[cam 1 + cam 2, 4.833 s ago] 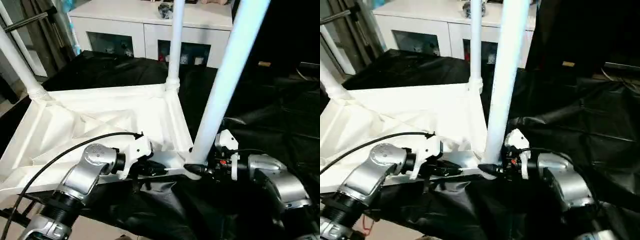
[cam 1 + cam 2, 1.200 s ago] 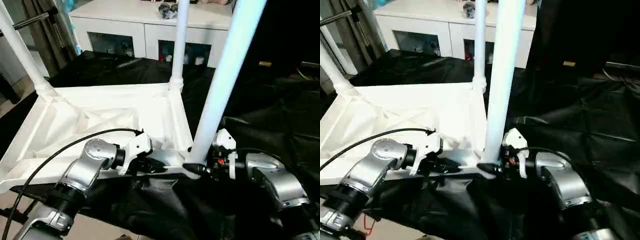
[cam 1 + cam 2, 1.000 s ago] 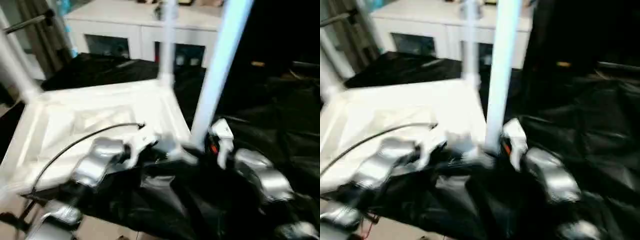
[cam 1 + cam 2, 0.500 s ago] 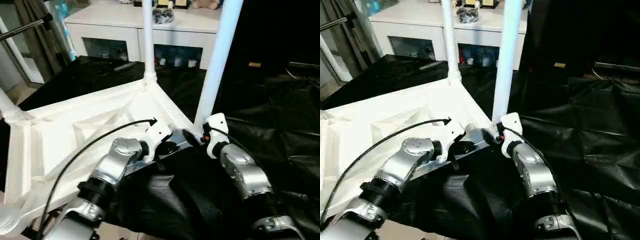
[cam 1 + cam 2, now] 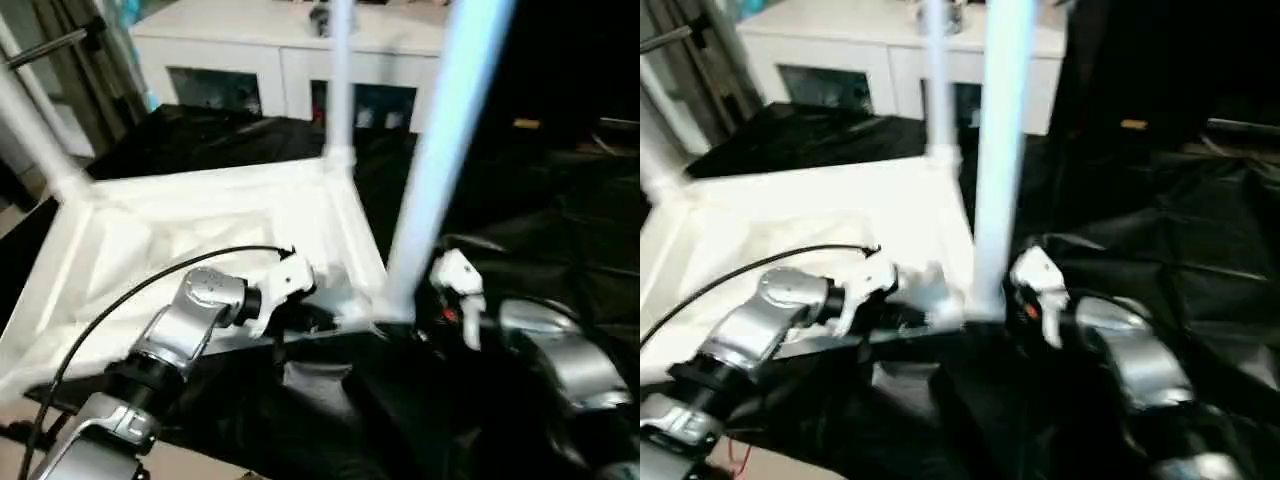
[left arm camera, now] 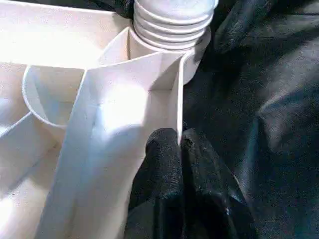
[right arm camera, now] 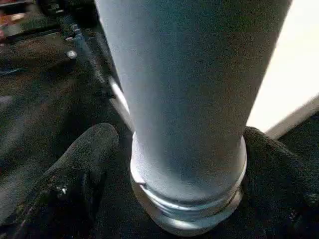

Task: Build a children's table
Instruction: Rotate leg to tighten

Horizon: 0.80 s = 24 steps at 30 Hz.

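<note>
While you're lining things up: the tabletop point(image 5: 200, 230) is lying upside down on the black cloth point(image 5: 540, 230), ribs up, stretching away from your left gripper point(image 6: 180, 149). It's looking like stiff, light moulded plastic, so I'd guess it's sliding easily on that cloth. Three legs are standing in corner sockets; the near leg point(image 5: 440, 160) is rising right between your two grippers.

Your left gripper is pinching the thin edge wall of the tabletop just short of that leg's socket point(image 6: 169, 45), fingers closed onto the rim. Your right gripper point(image 7: 187, 199) is sitting around the leg's base, one finger point(image 7: 79, 164) on each side, apparently not pressing it.

Smooth tube, probably slippery, so I'd be grabbing low by the collar point(image 7: 189, 211), where leverage is smallest.
</note>
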### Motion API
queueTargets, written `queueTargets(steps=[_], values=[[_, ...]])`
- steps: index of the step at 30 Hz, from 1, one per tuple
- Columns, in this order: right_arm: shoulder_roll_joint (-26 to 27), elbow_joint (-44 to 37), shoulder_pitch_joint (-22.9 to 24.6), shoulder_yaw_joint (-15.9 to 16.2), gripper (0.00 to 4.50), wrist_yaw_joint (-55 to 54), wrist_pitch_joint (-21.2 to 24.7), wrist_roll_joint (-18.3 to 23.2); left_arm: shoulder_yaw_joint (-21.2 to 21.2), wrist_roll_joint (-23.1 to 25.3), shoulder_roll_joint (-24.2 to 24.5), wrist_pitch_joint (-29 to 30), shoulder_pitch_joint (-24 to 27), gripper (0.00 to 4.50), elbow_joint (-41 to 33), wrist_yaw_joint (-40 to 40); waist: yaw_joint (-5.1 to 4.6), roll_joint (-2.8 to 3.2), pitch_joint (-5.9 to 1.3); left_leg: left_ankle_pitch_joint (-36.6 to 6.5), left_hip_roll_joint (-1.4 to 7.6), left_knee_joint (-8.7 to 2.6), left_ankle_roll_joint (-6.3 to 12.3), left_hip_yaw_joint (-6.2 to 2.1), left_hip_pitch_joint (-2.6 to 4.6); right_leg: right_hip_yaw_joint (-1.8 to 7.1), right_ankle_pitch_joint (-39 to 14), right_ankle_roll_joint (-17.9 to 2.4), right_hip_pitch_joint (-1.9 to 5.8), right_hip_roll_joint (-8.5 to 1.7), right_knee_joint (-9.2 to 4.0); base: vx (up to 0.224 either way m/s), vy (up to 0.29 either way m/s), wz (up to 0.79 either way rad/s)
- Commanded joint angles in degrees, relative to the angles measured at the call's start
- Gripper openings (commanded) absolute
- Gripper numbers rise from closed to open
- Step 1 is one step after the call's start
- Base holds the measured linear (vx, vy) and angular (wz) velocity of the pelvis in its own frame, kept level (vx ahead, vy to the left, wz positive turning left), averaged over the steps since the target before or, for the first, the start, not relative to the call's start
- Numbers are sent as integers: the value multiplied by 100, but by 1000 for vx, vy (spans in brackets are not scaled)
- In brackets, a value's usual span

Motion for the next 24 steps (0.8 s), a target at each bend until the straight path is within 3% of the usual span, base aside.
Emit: queueTargets(steps=[1, 3, 4, 6, 7, 12, 15, 18, 20, 22, 24], values=[[71, -102, 119, 406, 377, 329, 112, 60, -100, -27, -55, -65, -33, 0, -86, 19, 8, -37, -329, -672, 188, -315, 591, -74, 49, 213, 170, -1651, 283, -283, -280, 0, 0, 0], [43, -139, 106, 396, 358, 407, 199, 115, -96, -52, -38, -57, -57, 0, -87, -88, 15, -26, -302, -920, 192, -344, 463, -77, 57, 215, -263, -1592, 277, -292, -320, 0, 0, 0], [52, -145, 93, 400, 358, 415, 219, 129, -91, -56, -38, -63, -64, 0, -76, -106, 13, 17, -295, -1085, 195, -357, 367, -83, 71, 218, -507, -1527, 269, -293, -349, 0, 0, 0], [71, -156, 84, 406, 342, 411, 245, 143, -88, -58, -35, -65, -61, 0, -76, -117, 6, -7, -293, -1177, 196, -372, 261, -86, 77, 223, -646, -1483, 273, -294, -362, 0, 0, 0], [92, -197, 77, 427, 325, 413, 301, 179, -99, -57, -27, -82, -57, 0, -65, -154, 2, 24, -288, -1224, 196, -379, 218, -90, 80, 226, -681, -1463, 266, -290, -369, 0, 0, 0], [220, -265, 195, 378, 288, 214, 427, 219, -92, 16, -97, -109, -90, 0, 52, 28, 6, 1, -301, -1116, 185, -358, 223, -87, 68, 232, -566, -1445, 274, -291, -352, 0, 0, 0], [530, -8, 187, 264, 277, -549, 346, -84, -4, 172, -297, -66, -214, 0, 287, 589, -13, -1, -284, -1136, 173, -372, 201, -90, 58, 226, -770, -1384, 266, -290, -372, 0, 0, 0], [948, 395, 67, 100, 272, -1567, 305, -423, 103, 355, -584, -16, -369, 0, 580, 1292, -82, 7, -197, -1837, 145, -424, -48, -95, 139, 225, -2139, -1100, 193, -310, -527, 0, 0, 0], [1520, 828, -122, -136, 272, -2693, 354, -539, 259, 397, -1029, 238, -506, 0, 781, 2065, -140, -3, -159, -2238, 123, -448, -212, -149, 194, 204, -3139, -717, 162, -327, -618, -28, 2, -1], [1577, 860, -139, -155, 272, -2801, 359, -551, 273, 397, -1066, 264, -515, 0, 790, 2126, -209, -14, -170, -2346, 112, -464, -247, -196, 193, 170, -3346, -564, 165, -324, -657, -53, 9, -4], [2070, 1164, -361, -314, 272, -3720, 490, -651, 311, 377, -1393, 418, -525, 0, 787, 2469, -244, 1, -194, -2198, 117, -483, -180, -193, 158, 194, -3063, -565, 182, -320, -646, 0, 0, 0]])
